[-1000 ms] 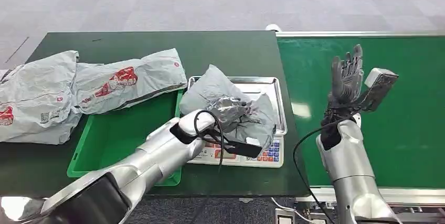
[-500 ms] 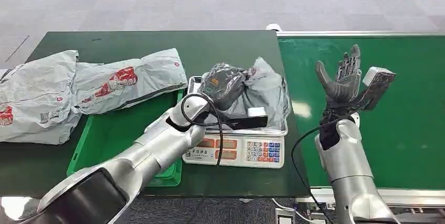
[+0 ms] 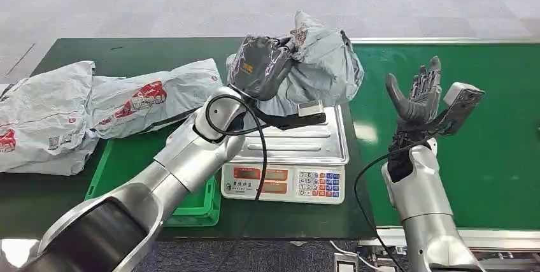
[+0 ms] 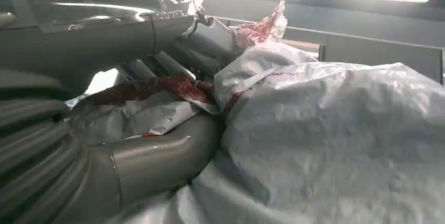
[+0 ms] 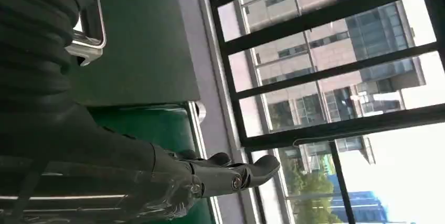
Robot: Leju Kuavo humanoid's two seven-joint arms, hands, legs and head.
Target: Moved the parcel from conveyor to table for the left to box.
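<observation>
Left hand (image 3: 261, 68) has the parcel (image 3: 318, 62), fingers wrapped into the grey poly bag. In my left wrist feed the thumb and fingers (image 4: 157, 61) are pressed into crumpled plastic with red print. Parcel is held up in the air above the scale (image 3: 290, 157), clear of its steel pan, over the far edge of the worktop (image 3: 127, 49). The bag's bulk hangs to the conveyor side of the hand.

Right hand (image 3: 417, 97) is raised over the green conveyor (image 3: 497, 125), palm up-ish, fingers spread and pointing upward, nothing in it. Right wrist feed shows the fingers (image 5: 231, 174) extended, with conveyor edge and windows behind.

Green bin (image 3: 140, 164) sits just left of the scale on the worktop, touching or nearly touching it; I can't tell which. Two other grey mailers with red logos: one (image 3: 153, 97) draped over the bin's far rim, the other (image 3: 41, 119) lying further left on the worktop, the two overlapping. Scale display and keypad face me.
</observation>
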